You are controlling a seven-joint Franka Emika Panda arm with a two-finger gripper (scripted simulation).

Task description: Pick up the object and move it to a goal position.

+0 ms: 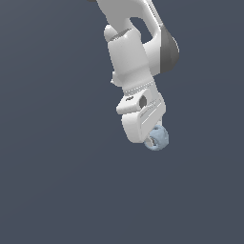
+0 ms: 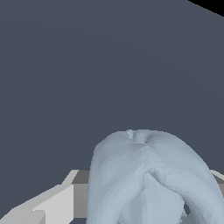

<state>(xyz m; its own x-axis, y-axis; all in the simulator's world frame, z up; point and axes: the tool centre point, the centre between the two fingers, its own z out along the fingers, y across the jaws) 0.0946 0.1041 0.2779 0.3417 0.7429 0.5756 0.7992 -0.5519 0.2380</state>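
The object (image 1: 158,138) is a small pale blue-grey rounded lump with a dimpled hollow. In the exterior view it sits at the lower tip of the white arm, held in my gripper (image 1: 153,137) above the plain dark ground. My fingers are mostly hidden behind the hand body there. In the wrist view the object (image 2: 148,179) fills the near part of the picture, right between my gripper (image 2: 144,192) fingers; one grey-white finger (image 2: 52,203) shows beside it. The gripper is shut on the object.
A plain dark blue-grey ground (image 1: 57,167) lies all around, with nothing else on it in view. A black corner (image 2: 214,5) shows at the edge of the wrist view.
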